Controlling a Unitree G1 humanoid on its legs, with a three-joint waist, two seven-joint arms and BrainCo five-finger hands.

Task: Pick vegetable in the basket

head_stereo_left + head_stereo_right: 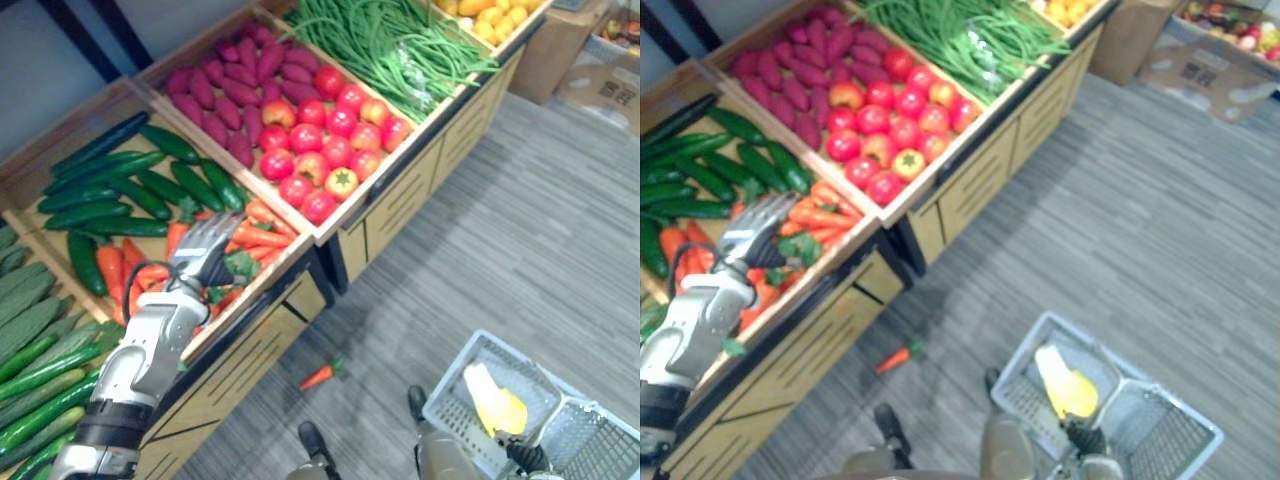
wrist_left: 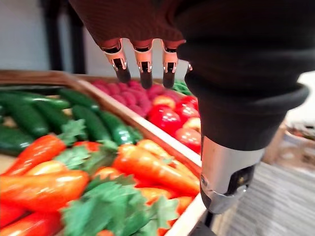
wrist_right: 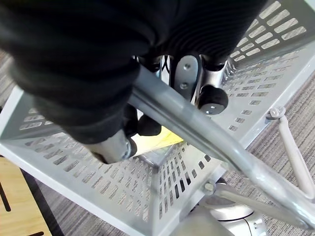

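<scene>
Item one: my left hand [image 1: 205, 250], released, fingers straight, hangs just above the carrots [image 1: 255, 235] in the near-left crate [image 2: 152, 132], holding none. Item two: my right hand [image 3: 189, 73], clenched round the handle [image 3: 197, 130] of the grey basket [image 1: 445, 395] at near right, yellow item [image 1: 495, 405] inside. Item three: one stray carrot [image 1: 318, 375] on the floor [image 1: 520, 220] between crate and basket.

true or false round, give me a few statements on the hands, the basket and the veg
1. The left hand is over the carrots, fingers straight. True.
2. The right hand is curled round the basket's handle. True.
3. The basket is empty. False: a yellow item lies in it.
4. A loose carrot lies on the floor. True.
5. The tomatoes share a crate with the cucumbers. False: the cucumbers lie in the carrots' crate.
</scene>
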